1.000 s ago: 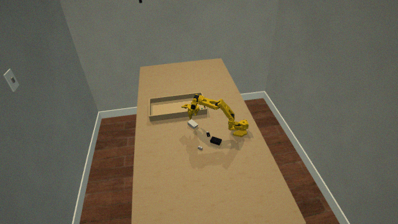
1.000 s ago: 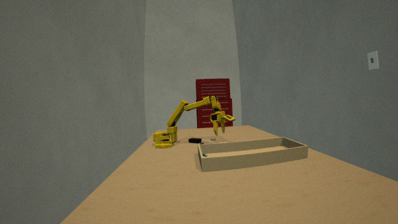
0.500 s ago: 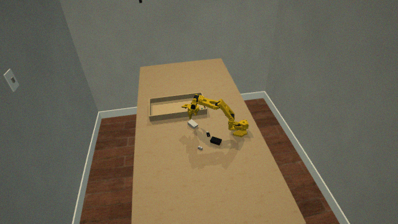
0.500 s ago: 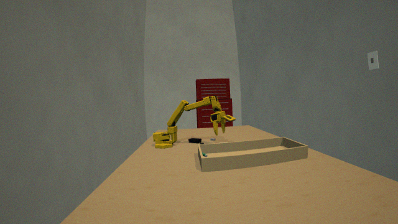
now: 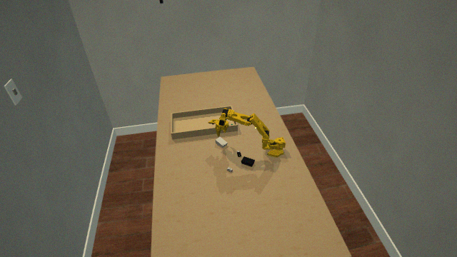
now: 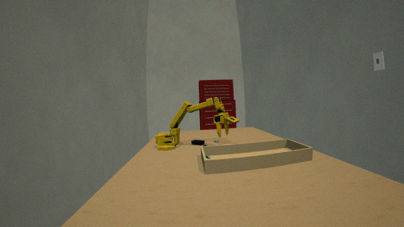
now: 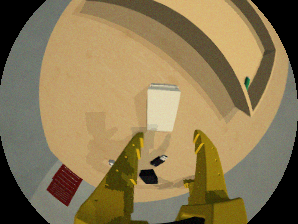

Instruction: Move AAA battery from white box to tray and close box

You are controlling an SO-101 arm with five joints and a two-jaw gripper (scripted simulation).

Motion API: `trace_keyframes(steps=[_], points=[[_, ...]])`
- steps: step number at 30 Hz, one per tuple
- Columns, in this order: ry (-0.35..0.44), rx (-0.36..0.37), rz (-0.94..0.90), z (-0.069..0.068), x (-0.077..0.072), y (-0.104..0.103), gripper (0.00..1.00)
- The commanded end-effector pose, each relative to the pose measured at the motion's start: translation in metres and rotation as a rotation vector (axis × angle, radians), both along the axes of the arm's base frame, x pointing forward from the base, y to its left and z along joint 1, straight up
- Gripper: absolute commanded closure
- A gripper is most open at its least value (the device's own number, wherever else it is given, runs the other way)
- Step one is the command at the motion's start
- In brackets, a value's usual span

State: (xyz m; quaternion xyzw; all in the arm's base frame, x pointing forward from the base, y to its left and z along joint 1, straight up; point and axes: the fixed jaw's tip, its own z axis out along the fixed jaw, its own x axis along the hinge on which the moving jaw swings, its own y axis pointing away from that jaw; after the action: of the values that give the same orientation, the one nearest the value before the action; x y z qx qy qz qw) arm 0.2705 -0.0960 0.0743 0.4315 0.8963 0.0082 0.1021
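Wrist view, white box [image 7: 162, 110] upright, long axis toward jaws

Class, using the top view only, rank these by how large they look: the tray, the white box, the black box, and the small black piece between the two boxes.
1. Tray
2. Black box and white box: too alike to rank
3. Small black piece
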Motion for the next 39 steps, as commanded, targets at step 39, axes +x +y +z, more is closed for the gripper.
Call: trace_keyframes(steps=[39], points=[[-0.034,-0.005,-0.004,0.0035,0.0081,0.0045,0.72]])
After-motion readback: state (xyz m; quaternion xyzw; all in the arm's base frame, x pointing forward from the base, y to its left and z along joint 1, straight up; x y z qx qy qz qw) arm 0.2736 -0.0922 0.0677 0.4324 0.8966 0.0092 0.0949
